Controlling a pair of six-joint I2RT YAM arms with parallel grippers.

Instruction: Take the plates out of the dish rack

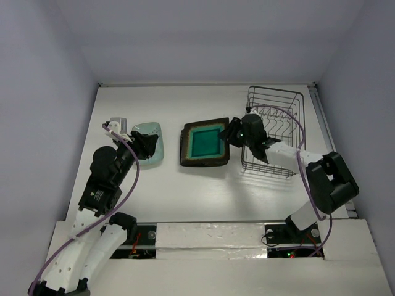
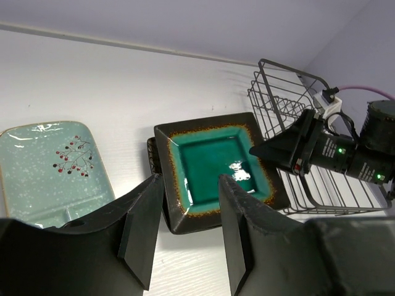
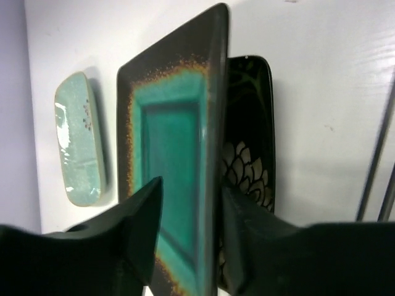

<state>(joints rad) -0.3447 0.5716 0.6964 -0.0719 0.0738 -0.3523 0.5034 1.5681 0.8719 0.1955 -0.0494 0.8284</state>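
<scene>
Teal-centred plate (image 1: 205,143) is pinched by its rim between the right gripper (image 1: 231,132) jaws, tilted on a black floral plate (image 3: 250,154) just beneath, dish rack (image 1: 278,108) to the right of them, so a skid is risked on release; left gripper (image 2: 189,185) jaws are spread wide, empty.

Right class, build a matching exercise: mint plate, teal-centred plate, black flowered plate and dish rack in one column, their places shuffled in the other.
1 mint plate
2 teal-centred plate
3 black flowered plate
4 dish rack

A under another plate
B furthest right
C rim inside the right gripper
D furthest left, lying flat

Pairs: 1-D, 2-C, 3-A, 4-B
</scene>
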